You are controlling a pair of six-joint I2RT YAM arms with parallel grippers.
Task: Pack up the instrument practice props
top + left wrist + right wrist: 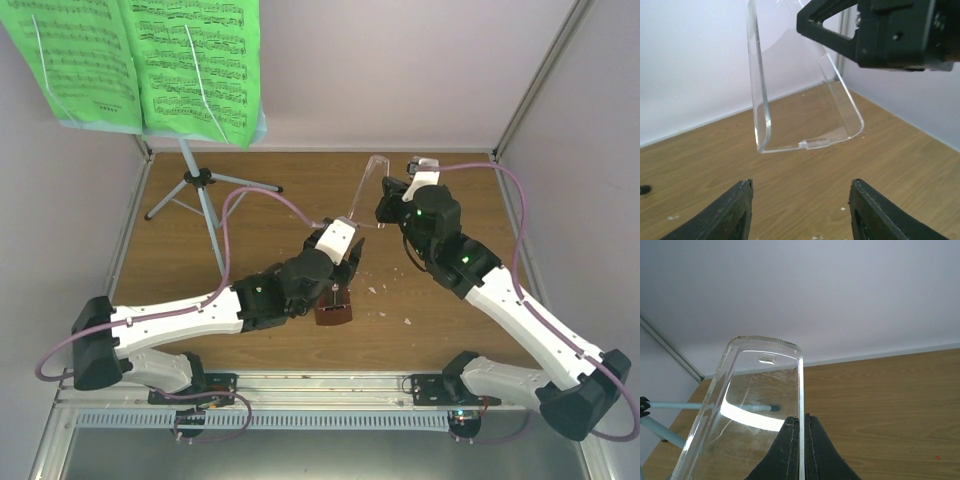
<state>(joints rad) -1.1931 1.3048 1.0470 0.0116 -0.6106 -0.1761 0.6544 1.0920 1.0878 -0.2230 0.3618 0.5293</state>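
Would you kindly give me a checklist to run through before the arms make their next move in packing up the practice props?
1. Right jaws gripping the clear plastic container: ok, shut on its wall.
2. Left jaws free: ok, apart with nothing between them.
3. Small reddish-brown pyramid metronome accessible: ok, it sits on the wooden table beside the left arm.
4. Bright green printed sheet music taken off the pale blue perforated metal music stand: not ok, it rests on the stand.
5. Container lifted clear of the table: ok.
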